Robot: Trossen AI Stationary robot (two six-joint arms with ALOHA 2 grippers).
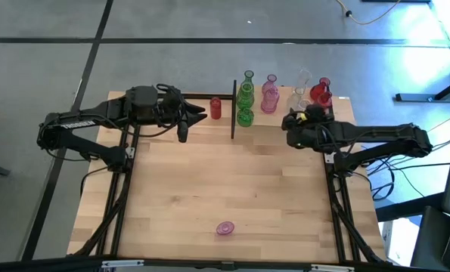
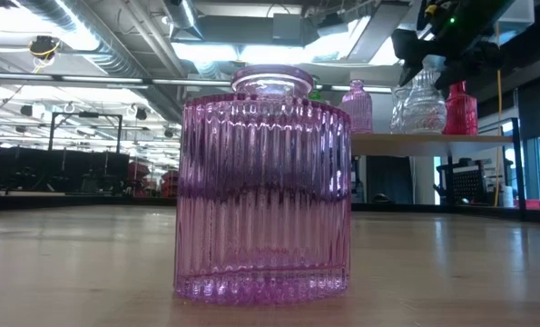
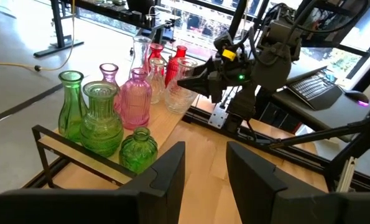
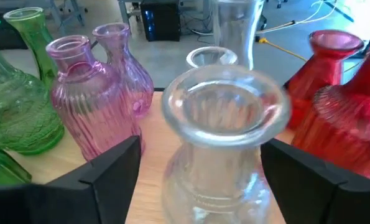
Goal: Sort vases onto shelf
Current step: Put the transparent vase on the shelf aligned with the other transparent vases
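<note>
On the shelf [image 3: 171,127] at the table's far edge stand green vases [image 3: 101,118], pink vases [image 3: 135,96], clear vases [image 4: 225,124] and red vases [image 4: 334,106] in groups. One small red vase [image 1: 215,109] stands alone, left of the black frame. My right gripper [image 4: 200,149] is open, a finger on either side of the nearest clear vase, with a gap at each side. The vase stands upright on the shelf board. My left gripper [image 3: 204,149] hovers part open, left of the shelf, pointing toward the green vases, with nothing between its fingers.
A ribbed pink vase [image 1: 225,227] stands alone on the table near its front edge and fills the low view [image 2: 262,191]. A black frame stands at the shelf's left end. Bare tabletop [image 1: 225,174] lies between the arms.
</note>
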